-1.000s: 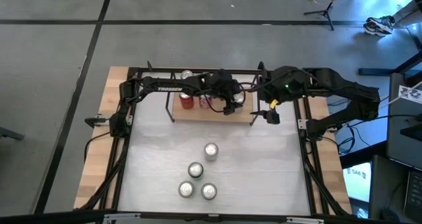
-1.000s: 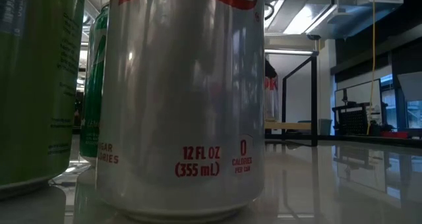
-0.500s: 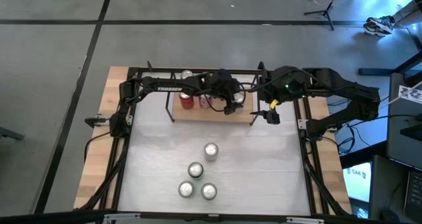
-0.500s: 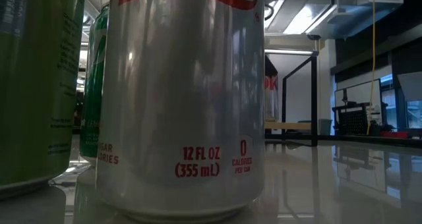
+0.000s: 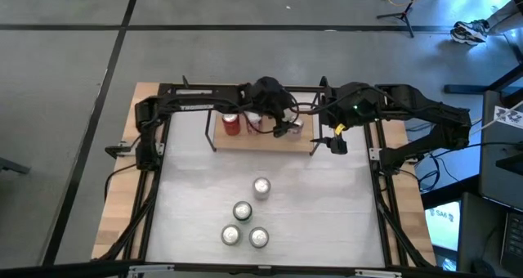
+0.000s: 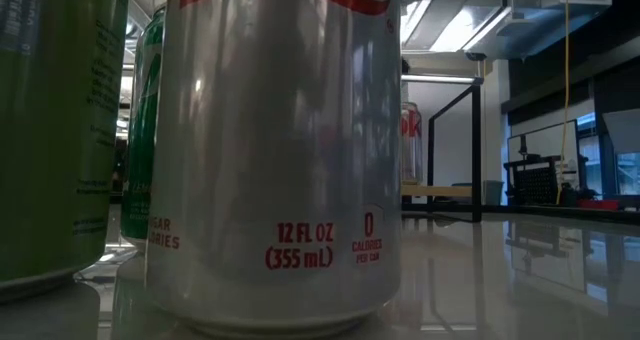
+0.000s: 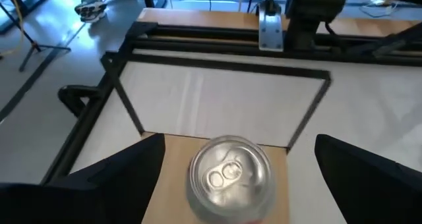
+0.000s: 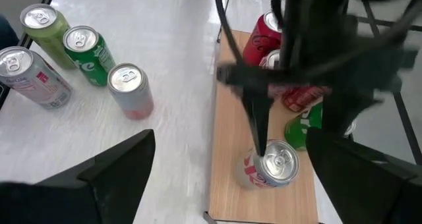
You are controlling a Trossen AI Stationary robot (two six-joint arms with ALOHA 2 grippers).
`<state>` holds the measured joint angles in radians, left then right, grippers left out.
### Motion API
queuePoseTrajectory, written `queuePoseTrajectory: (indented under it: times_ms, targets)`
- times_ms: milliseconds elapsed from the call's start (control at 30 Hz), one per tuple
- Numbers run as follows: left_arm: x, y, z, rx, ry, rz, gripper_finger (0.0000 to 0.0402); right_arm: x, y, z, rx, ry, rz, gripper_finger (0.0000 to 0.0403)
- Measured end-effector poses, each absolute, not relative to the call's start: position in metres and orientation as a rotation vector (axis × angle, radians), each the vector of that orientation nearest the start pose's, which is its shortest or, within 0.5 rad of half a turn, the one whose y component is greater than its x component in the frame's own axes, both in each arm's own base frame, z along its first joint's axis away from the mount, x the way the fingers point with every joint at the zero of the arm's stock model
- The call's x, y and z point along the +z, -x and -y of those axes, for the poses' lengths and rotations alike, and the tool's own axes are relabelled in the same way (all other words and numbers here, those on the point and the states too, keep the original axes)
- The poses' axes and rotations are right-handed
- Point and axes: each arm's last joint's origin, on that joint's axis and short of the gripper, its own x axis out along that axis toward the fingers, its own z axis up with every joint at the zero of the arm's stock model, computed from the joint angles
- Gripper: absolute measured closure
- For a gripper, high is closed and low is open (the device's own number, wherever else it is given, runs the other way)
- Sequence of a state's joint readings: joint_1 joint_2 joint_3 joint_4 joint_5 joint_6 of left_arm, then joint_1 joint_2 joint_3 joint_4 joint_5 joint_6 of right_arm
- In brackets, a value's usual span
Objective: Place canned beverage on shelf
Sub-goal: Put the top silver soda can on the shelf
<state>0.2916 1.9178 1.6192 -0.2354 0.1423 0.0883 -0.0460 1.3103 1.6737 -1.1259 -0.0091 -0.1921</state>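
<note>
Step in hand, as judged: a can has just been set on the shelf [image 5: 263, 136] and the left gripper [image 5: 282, 131] hangs over it, fingers spread wide and released. In the left wrist view the silver can [image 7: 230, 180] stands upright on the light-wood board between the two dark fingers [image 7: 112, 178], clear of both, nothing grasped. The right wrist view shows the same can [image 8: 270, 166] at the near end of the shelf board, with one left finger just above its rim; whether it touches cannot be told. Farther along the shelf stand a red can [image 8: 262, 31], another red-marked can partly hidden by the arm, and a green can [image 8: 304, 130]. The right gripper [image 5: 337, 145] waits just off the shelf's right end, fingers wide apart and empty. Four cans remain in a cluster on the desk [image 5: 196, 180] toward its front: a silver-and-pink one [image 8: 131, 89], two green, and a silver-and-red one [image 8: 31, 78]. Next move likely calls for the left arm to lift straight clear without tipping the can, then reach for the nearest of the cluster.
</note>
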Motion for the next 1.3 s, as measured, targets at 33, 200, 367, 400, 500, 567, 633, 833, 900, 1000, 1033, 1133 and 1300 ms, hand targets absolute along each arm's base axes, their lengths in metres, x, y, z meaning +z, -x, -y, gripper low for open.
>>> queuePoseTrajectory:
  times_ms: [33,200,367,400,500,567,633,833,900,1000,1033,1133,1300]
  targets:
    - [0.294,-0.422,-0.123,0.123,0.03,-0.533,0.0023,0.435,-0.229,0.01,0.038,0.162,-0.761,0.0017]
    - [0.333,-0.39,-0.112,0.118,0.033,-0.553,0.0023,0.435,-0.229,0.01,0.04,0.161,-0.762,0.0017]
    - [0.377,-0.35,-0.096,0.119,0.02,-0.524,0.0023,0.435,-0.23,0.01,0.04,0.16,-0.762,0.0017]
    - [0.387,-0.341,-0.092,0.119,0.015,-0.509,0.0023,0.435,-0.23,0.01,0.038,0.158,-0.761,0.0017]
    - [0.412,-0.313,-0.079,0.136,-0.013,-0.472,0.0023,0.435,-0.23,0.01,0.035,0.138,-0.756,0.0017]
    - [0.422,-0.296,-0.07,0.154,-0.041,-0.439,0.0023,0.435,-0.231,0.01,0.033,0.123,-0.755,0.0017]
    - [0.422,-0.28,-0.061,0.16,-0.049,-0.429,0.0023,0.435,-0.231,0.01,0.031,0.117,-0.756,0.0017]
    - [0.391,-0.238,-0.041,0.208,-0.011,-0.402,0.0023,0.434,-0.239,0.01,0.004,0.049,-0.743,0.0017]
    - [0.378,-0.228,-0.036,0.211,-0.014,-0.363,0.0023,0.431,-0.246,0.011,-0.015,0.004,-0.742,0.0017]
    - [0.36,-0.219,-0.033,0.204,-0.019,-0.295,0.0023,0.421,-0.261,0.012,-0.032,-0.024,-0.779,0.0017]
    - [0.356,-0.216,-0.033,0.205,-0.019,-0.273,0.0023,0.417,-0.267,0.012,-0.042,-0.022,-0.792,0.0017]
    - [0.338,-0.214,-0.033,0.24,-0.024,-0.253,0.0023,0.405,-0.283,0.014,-0.077,-0.003,-0.828,0.0017]
    - [0.313,-0.214,-0.036,0.319,-0.035,-0.29,0.0023,0.384,-0.303,0.026,-0.2,0.042,-0.922,0.0017]
